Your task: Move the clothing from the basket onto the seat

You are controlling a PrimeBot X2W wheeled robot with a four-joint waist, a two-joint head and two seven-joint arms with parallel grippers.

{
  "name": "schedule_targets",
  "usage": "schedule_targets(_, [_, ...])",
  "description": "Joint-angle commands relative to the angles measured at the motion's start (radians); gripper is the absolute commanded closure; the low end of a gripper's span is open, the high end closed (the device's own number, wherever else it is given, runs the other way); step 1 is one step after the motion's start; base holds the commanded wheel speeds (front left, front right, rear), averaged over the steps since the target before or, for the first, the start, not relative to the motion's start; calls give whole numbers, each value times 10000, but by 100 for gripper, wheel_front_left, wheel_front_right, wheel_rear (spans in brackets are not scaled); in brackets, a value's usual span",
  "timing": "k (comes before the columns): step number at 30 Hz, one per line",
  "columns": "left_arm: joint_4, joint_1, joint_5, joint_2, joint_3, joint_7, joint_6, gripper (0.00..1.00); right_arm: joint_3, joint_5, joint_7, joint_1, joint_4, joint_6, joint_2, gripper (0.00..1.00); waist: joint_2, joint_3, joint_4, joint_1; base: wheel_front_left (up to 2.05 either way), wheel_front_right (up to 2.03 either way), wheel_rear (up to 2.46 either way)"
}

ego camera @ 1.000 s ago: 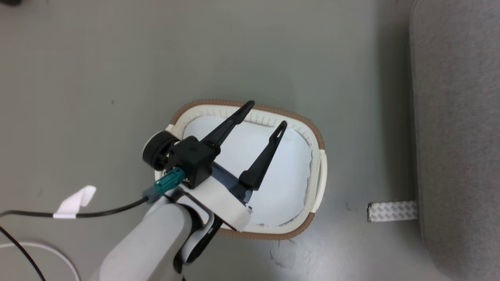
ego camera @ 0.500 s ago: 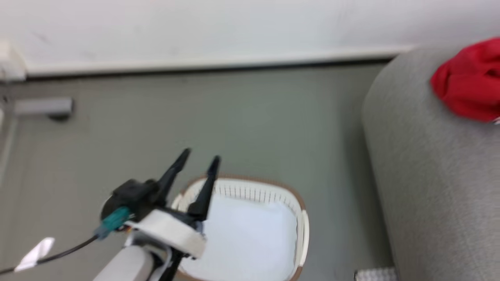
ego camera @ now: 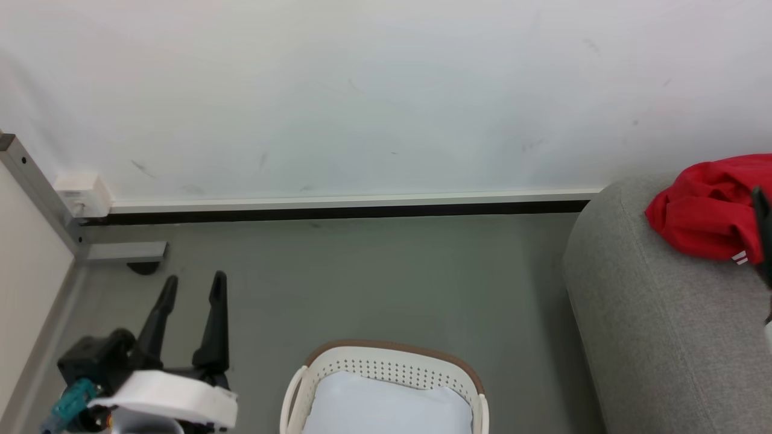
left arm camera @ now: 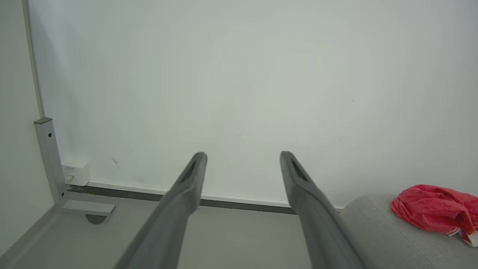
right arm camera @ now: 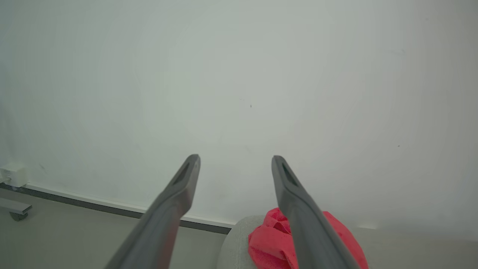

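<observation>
Basket (ego camera: 392, 346): near part cut off by the head view's bottom edge; its pale inside shows no detail.
Clothing (ego camera: 699, 211): at the seat's far end; cut by the head view's right edge and crossed there by one dark finger (ego camera: 765, 235). The white trim is too small to read.
Seat (ego camera: 651, 337): runs off the head view's right and bottom edges.
Right gripper (right arm camera: 235, 157): in its wrist view one finger hides the clothing's middle; finger bases cut off.
Left gripper (ego camera: 196, 277): wrist cut by the head view's bottom edge.
Wall box (ego camera: 81, 194): too small to identify.
</observation>
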Motion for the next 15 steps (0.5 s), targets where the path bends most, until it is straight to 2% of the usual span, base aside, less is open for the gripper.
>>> schedule_targets(1, [82,296,98,-20,21,-75,53,0,-293,-298,-261,647,-310,-22,551,0,0,-60,62,5,0,0,0])
schedule_targets(4, [231,605,390,-186,80,-144,107,0,-372,-828,-768,1636,-759,-22,1673,0,0,-129,65,5,0,0,0])
schedule_targets(9, [304,1209,1081,-688,493,-173,60,0,-243,-1444,-1970,2966,-847,-22,3018,0,0,-294,69,5,0,0,0])
schedule_targets(15, [430,1917,1806,-1250,1149,-173,-356,0,277,-1876,-2829,3588,-522,-22,3636,0,0,-374,81,5,0,0,0])
